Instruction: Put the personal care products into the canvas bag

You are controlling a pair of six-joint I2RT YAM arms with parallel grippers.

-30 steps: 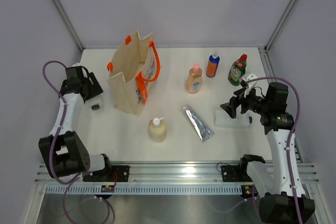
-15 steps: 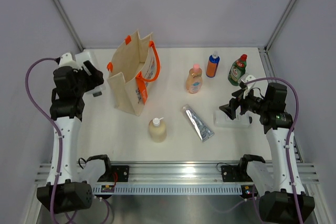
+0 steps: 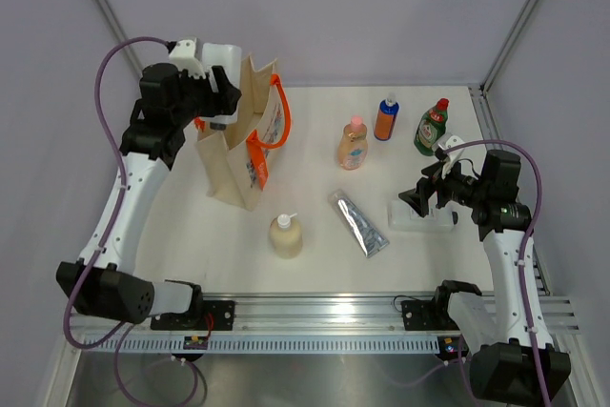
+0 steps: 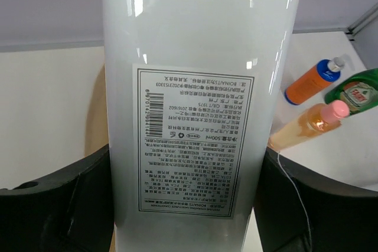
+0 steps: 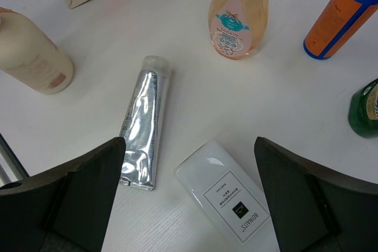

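lifting a white bottle (image 4: 195,57) over the bag (image 3: 232,154)

the left gripper (image 3: 214,92) pinches the white bottle by its sides and has swung up from the table (image 3: 191,235) to hang just above the bag's open mouth, so a drop looks close. the right gripper (image 3: 417,199) waits spread wide over a flat white bottle (image 5: 230,199) lying on the table. the tube (image 5: 143,119), pump bottle (image 3: 285,235), peach bottle (image 3: 352,145), orange bottle (image 3: 385,119) and green bottle (image 3: 431,127) sit outside the bag.

I hold a white bottle (image 4: 195,87) raised at the upright canvas bag's (image 3: 233,164) top edge. Silver tube (image 3: 359,224), second white bottle (image 5: 230,199) lie flat; cream bottle (image 3: 286,237), peach bottle (image 3: 353,148), orange bottle (image 3: 385,121), green bottle (image 3: 431,129) stand.
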